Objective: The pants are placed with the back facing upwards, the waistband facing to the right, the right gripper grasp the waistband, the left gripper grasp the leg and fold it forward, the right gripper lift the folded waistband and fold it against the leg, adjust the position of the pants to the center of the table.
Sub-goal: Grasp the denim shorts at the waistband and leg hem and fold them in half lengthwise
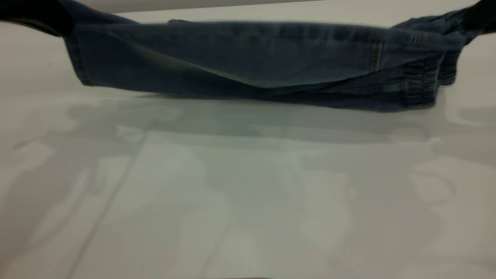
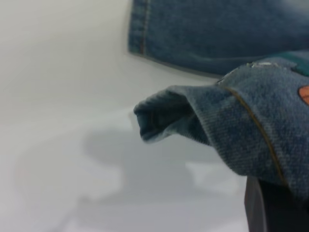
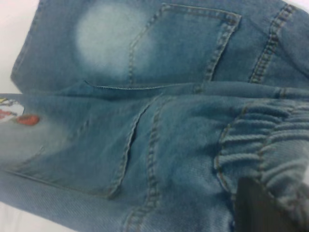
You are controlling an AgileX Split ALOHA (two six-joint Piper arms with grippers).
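Observation:
The pants (image 1: 248, 62) hang stretched across the far part of the white table (image 1: 248, 201), doubled lengthwise, with their lower edge clear above the tabletop. At the exterior view's top left, my left gripper (image 1: 58, 21) is shut on the leg (image 2: 251, 121). An orange bit of print (image 2: 304, 94) shows on that leg, and one dark finger (image 2: 270, 208) sits under the denim. My right gripper (image 1: 478, 15), at the top right, is shut on the gathered waistband (image 3: 263, 145). Its dark finger (image 3: 258, 208) is pressed into the ruched cloth. The plain leg's pale patch (image 3: 108, 38) and a back pocket (image 3: 188, 43) lie beyond.
The table's far edge (image 1: 201, 7) runs just behind the pants. Broad white tabletop lies between the pants and the near edge, crossed only by soft shadows of the arms (image 1: 116, 155).

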